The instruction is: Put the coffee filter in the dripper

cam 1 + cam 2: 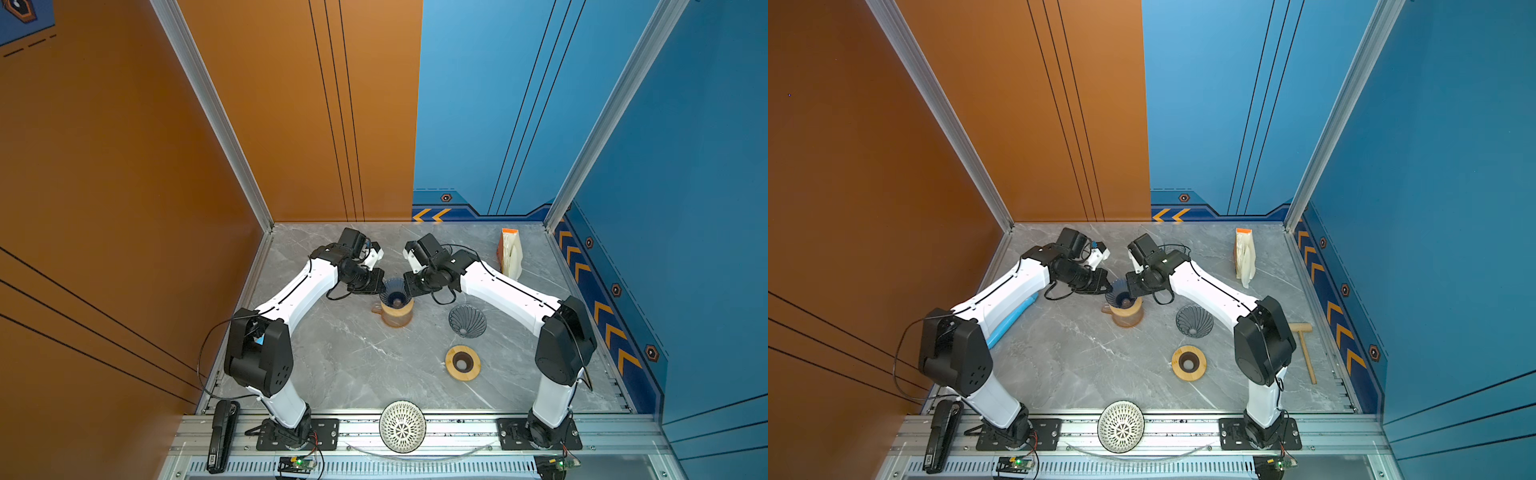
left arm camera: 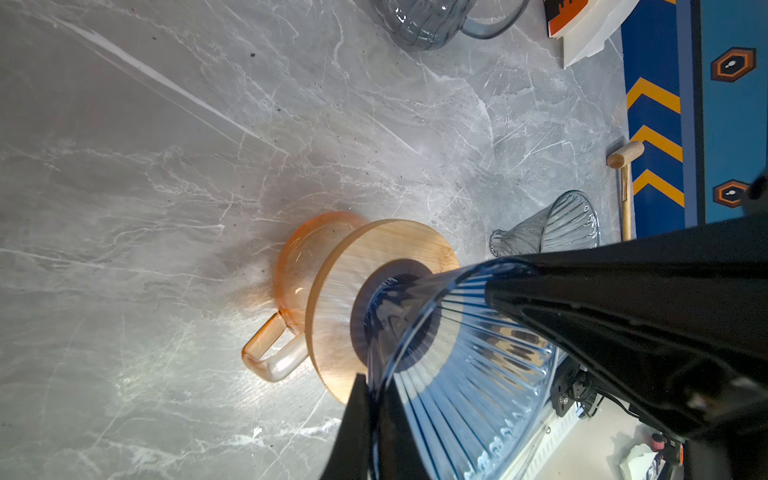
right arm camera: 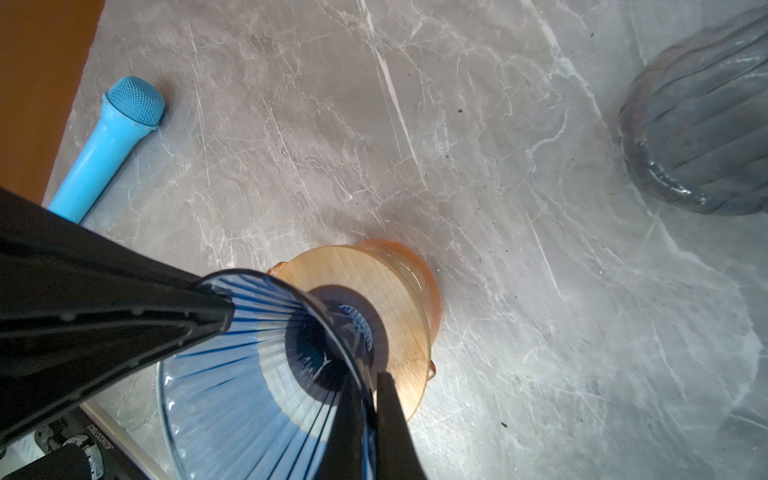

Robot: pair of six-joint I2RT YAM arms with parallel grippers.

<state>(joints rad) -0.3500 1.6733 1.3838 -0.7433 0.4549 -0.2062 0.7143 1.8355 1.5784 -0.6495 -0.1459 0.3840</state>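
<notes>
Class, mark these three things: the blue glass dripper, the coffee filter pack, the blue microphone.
blue glass dripper (image 1: 394,289): a top view, ribbed inner wall.
coffee filter pack (image 1: 512,258): a top view, white paper side.
blue microphone (image 3: 134,101): right wrist view, mesh head.

The dripper (image 2: 465,374) is glossy ribbed glass, its collar (image 2: 353,266) smooth wood.

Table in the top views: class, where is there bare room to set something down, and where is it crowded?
Widest free patch of table: between left arm, orange mug, wooden ring and white bowl. A narrow strip runs behind the grippers. Crowded: the centre, where left gripper and right gripper pinch the blue dripper, with the grey dripper close by.
</notes>
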